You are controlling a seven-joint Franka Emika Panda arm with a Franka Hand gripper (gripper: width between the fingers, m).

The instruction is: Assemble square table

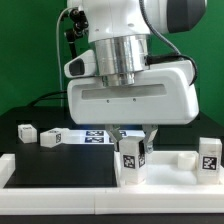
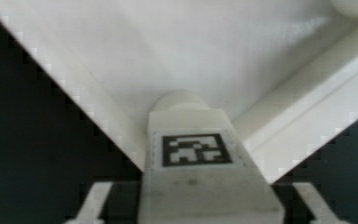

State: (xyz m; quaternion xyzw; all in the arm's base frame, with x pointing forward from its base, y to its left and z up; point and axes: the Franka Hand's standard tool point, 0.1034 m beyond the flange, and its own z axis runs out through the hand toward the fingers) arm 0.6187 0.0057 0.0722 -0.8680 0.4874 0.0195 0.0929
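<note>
— Black surface (image 1: 40, 160) on screen. How far along are you?
— Early, I'd judge. Above the square tabletop (image 2: 105, 60) corner, my jaws are clamped on one upright leg (image 2: 197, 140). Two other legs (image 1: 208, 155) lie loose, one stands upright and looks attached.

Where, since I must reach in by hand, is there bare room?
Bare black table at the exterior view's left, between the loose legs behind and the border rail in front. Crowded at its right: gripper, held leg, tabletop.
</note>
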